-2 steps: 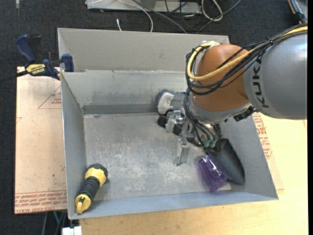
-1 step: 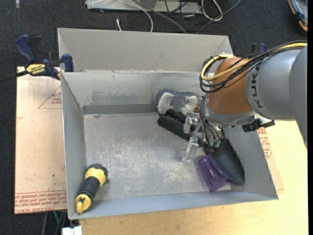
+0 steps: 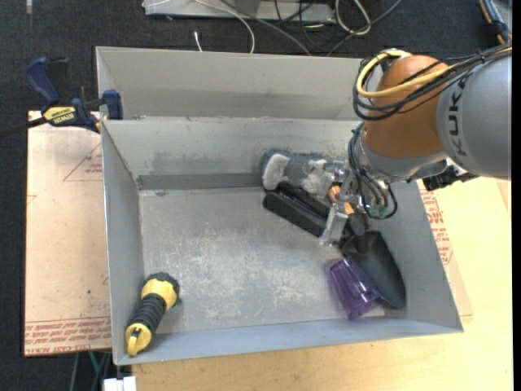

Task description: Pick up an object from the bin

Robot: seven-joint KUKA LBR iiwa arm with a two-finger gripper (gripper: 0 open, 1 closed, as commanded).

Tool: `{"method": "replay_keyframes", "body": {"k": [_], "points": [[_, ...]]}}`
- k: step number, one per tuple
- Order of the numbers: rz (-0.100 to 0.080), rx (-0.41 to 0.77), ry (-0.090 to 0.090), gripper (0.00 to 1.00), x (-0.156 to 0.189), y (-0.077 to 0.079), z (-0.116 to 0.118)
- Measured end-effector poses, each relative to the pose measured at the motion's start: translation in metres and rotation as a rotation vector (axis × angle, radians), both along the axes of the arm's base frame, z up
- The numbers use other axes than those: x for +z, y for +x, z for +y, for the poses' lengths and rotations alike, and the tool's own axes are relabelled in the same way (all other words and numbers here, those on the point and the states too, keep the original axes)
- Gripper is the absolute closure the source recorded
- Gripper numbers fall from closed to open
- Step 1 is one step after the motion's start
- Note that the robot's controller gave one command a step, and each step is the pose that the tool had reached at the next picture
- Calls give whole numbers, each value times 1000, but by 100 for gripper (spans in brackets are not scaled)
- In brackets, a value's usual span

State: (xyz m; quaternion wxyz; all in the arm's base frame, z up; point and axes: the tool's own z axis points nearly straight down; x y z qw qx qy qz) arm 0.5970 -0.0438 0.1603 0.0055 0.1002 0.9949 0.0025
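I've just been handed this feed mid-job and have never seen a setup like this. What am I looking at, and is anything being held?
One camera looks down on a grey metal bin from above and a little to one side. The big grey and orange shape coming in from the right is a robot arm; its job is to pick one thing out of the bin. At its tip is the gripper, low in the bin's right half, right by the right end of a long black block. I cannot see anything held in it. Close by are a grey-white lump toward the back wall, and a dark rounded thing and a purple see-through piece nearer the front. Far off, in the front left corner, lies a yellow and black handle.
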Motion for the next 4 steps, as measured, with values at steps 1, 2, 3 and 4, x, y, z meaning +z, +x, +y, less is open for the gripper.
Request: {"method": "replay_keyframes", "body": {"k": [1,2,3,4], "points": [[1,-67,3,0,-81,-7,-2],[-17,-203,3,0,-87,-1,12],[-14,-76,5,100,-77,-3,-1],[-14,-76,5,100,-77,-3,-1]]}}
